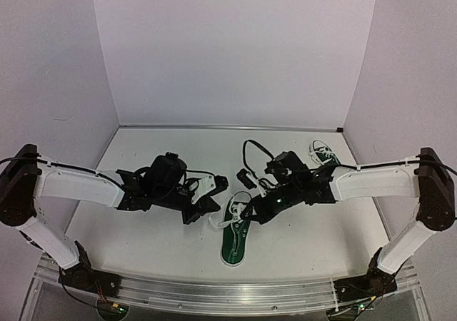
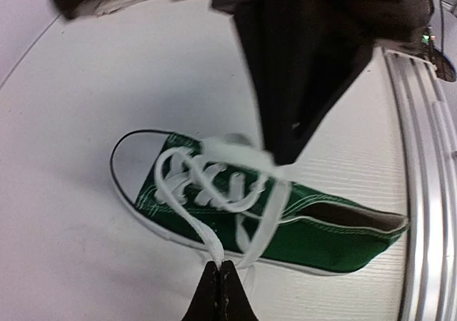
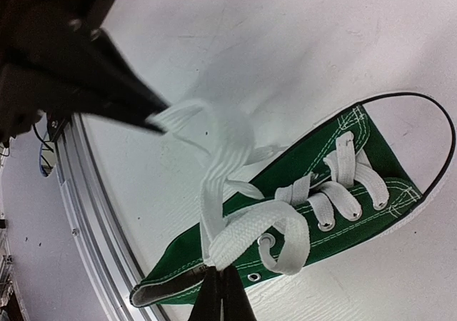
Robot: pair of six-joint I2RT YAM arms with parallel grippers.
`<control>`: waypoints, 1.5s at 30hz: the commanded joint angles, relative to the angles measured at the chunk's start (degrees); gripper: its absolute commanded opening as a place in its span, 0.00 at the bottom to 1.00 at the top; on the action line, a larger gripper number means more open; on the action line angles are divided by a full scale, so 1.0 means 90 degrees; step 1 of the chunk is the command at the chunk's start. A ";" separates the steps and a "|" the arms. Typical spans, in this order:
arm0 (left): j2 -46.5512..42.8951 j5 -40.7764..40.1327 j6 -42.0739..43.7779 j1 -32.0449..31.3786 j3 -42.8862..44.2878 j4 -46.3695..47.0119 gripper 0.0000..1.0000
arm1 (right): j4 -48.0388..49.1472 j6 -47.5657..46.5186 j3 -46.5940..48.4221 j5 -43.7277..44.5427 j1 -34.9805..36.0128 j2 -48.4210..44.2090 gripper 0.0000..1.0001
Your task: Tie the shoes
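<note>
- near shoe (image 1: 234, 244): upright on the surface (image 1: 143, 235), centre front between the two arms, heel toward the near rail, toe pointing away
- laces (image 2: 214, 182): threaded through the eyelets, no knot or bow visible, both free ends lifted off the shoe
- far shoe (image 1: 325, 152): back right, behind the right arm and well apart from the near shoe (too small to tell how its laces lie)
- left jaws: pinched fully shut, fingertips (image 2: 214, 296) clamped on one strand of the laces
- right jaws: also fully shut, fingertips (image 3: 214, 296) clamped on the other strand, just beside the shoe's opening
- both arms meet low over the near shoe, jaw tips close together
- step (my read): start of the first knot on the near shoe; ends gripped but slack, not yet crossed
- next move calls for: crossing one strand over the other and tucking it under, with even tension so the light shoe doesn't drag or tip; far shoe not yet started
</note>
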 commanded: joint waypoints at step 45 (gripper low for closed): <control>-0.0480 -0.1277 0.0956 0.0064 -0.1130 0.0408 0.36 | 0.0513 0.0488 -0.0645 0.0724 0.0018 -0.0132 0.00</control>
